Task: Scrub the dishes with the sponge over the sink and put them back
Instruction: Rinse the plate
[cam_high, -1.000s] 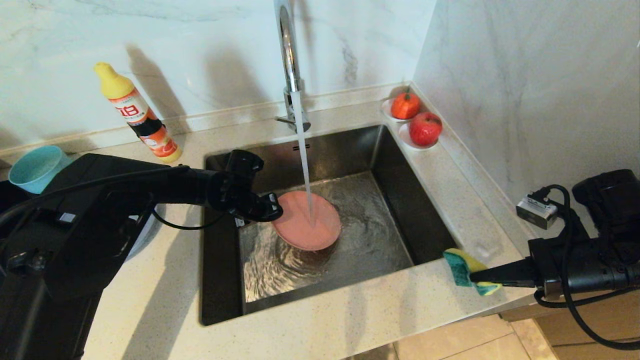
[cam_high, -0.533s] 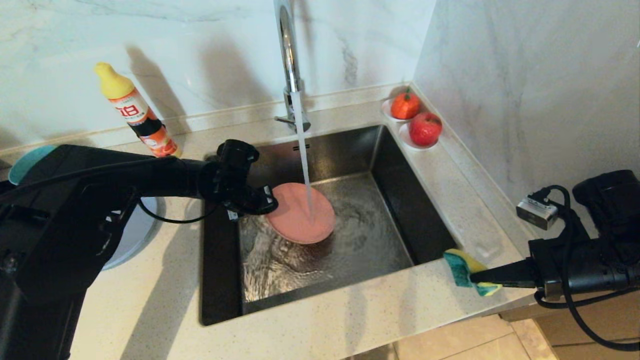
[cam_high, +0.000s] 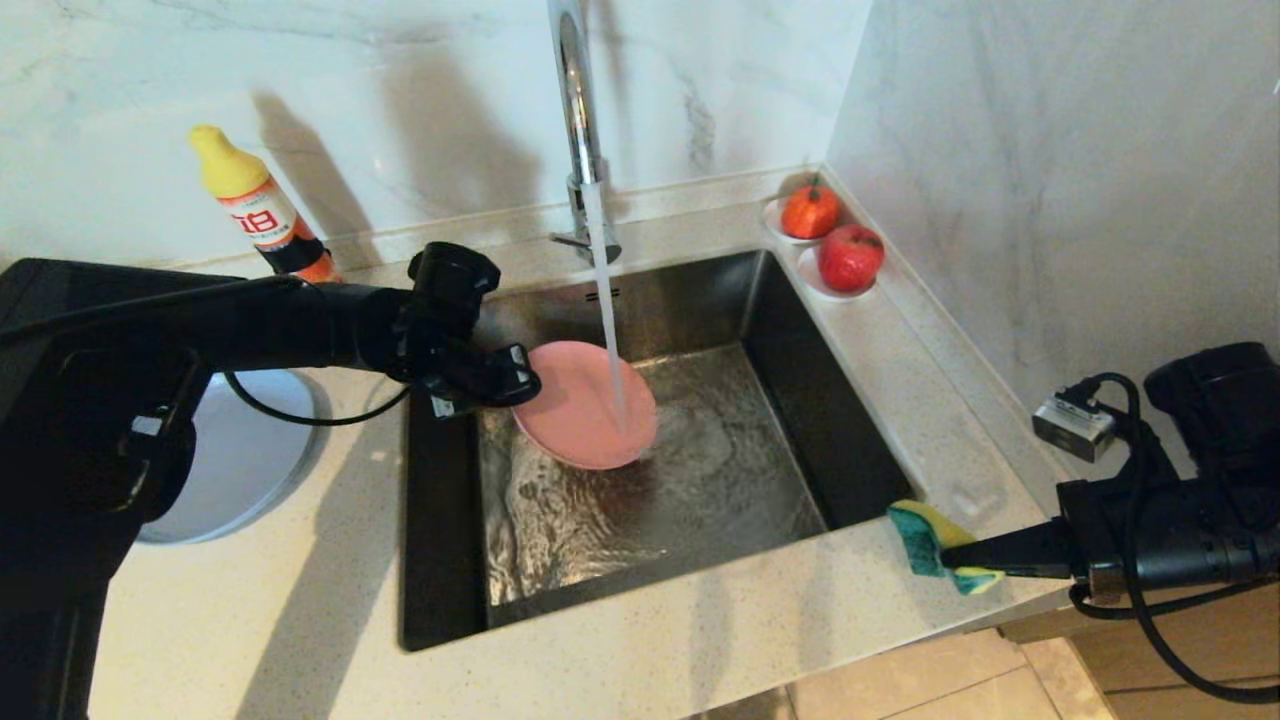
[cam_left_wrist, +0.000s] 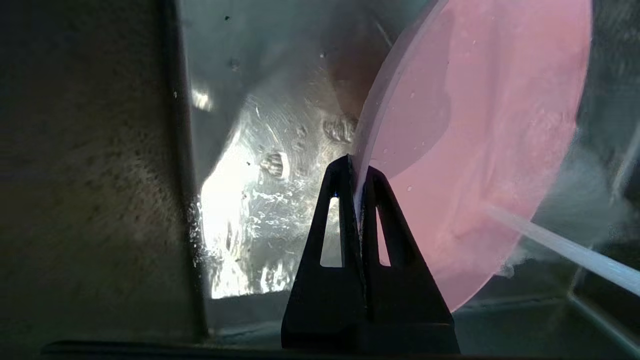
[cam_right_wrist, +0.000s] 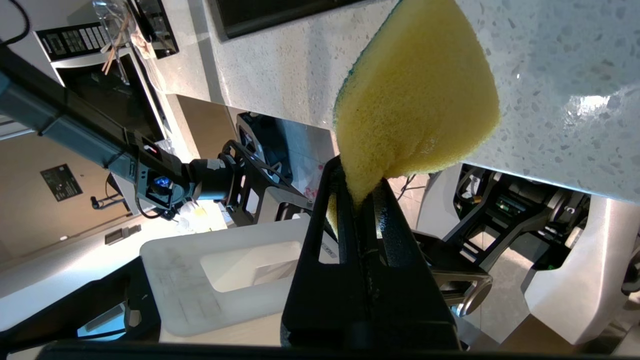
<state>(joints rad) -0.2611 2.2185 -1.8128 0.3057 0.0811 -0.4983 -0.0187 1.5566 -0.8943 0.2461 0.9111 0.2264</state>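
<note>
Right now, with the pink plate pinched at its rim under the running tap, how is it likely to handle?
Probably stiff: the pink plate keeps its shape held only at the edge by the left gripper. Likely slippery, since the water stream runs over it. The thin rim grip might let it pivot or slide out.

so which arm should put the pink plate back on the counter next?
Left, probably. Its tool is already shut on the pink plate rim under the running water, and the counter's left side is nearest. The right tool holds the sponge at the sink's front-right corner.
</note>
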